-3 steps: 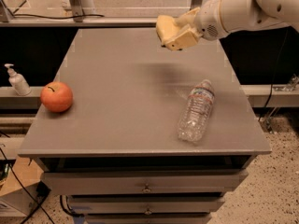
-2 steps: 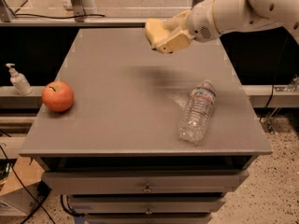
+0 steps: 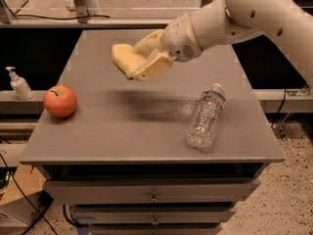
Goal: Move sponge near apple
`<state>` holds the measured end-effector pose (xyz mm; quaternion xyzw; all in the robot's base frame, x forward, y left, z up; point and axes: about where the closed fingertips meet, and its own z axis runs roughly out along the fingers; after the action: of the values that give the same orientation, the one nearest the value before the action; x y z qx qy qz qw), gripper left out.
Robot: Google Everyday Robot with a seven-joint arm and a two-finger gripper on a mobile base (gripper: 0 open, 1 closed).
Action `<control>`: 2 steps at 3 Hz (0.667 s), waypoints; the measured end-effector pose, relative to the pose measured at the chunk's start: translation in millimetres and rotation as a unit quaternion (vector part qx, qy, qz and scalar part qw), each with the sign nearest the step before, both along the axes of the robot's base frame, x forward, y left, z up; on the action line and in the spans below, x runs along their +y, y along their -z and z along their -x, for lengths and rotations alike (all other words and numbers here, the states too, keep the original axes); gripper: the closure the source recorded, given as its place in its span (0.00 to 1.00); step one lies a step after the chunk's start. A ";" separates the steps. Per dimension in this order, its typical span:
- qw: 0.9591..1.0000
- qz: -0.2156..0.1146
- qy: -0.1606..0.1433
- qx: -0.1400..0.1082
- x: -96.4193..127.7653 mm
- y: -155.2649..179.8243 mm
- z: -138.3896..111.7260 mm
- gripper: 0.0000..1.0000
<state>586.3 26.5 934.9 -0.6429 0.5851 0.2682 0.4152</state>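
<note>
Above the back half of the table (image 3: 146, 141), we see the gripper (image 3: 137, 61) hanging in the air at the end of the white arm (image 3: 254, 13), which reaches in from the upper right. Its two cream-yellow fingers (image 3: 152, 66) are pinched on the sponge (image 3: 121, 56), one above it and one below. The pale pad sticks out from between them toward the left. We see the sponge held off the tabletop, with a soft dark shadow (image 3: 146, 104) lying on the gray surface beneath it.

To the right and front of the gripper, a clear water bottle (image 3: 206, 116) lies on its side on the table, its cap pointing toward the back. We find it well apart from the gripper, and on the opposite side of it from the apple (image 3: 60, 101), so it does not lie between the two.

We see the apple resting on the table close to the left edge, stem up. It sits to the left of the sponge and nearer the front, well apart from it, with the shadowed patch of tabletop in between. Just past the apple, off the table's left side, a small white pump bottle (image 3: 19, 83) stands on a lower ledge. Under the tabletop we see drawers (image 3: 154, 196) along the front.
</note>
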 end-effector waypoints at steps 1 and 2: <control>0.999 -0.002 -0.048 0.019 34.8 16.4 33.7 0.82; 0.998 0.004 -0.061 0.034 62.4 37.2 48.6 0.59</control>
<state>537.6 88.9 897.7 -0.6697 0.5596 0.3120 0.3755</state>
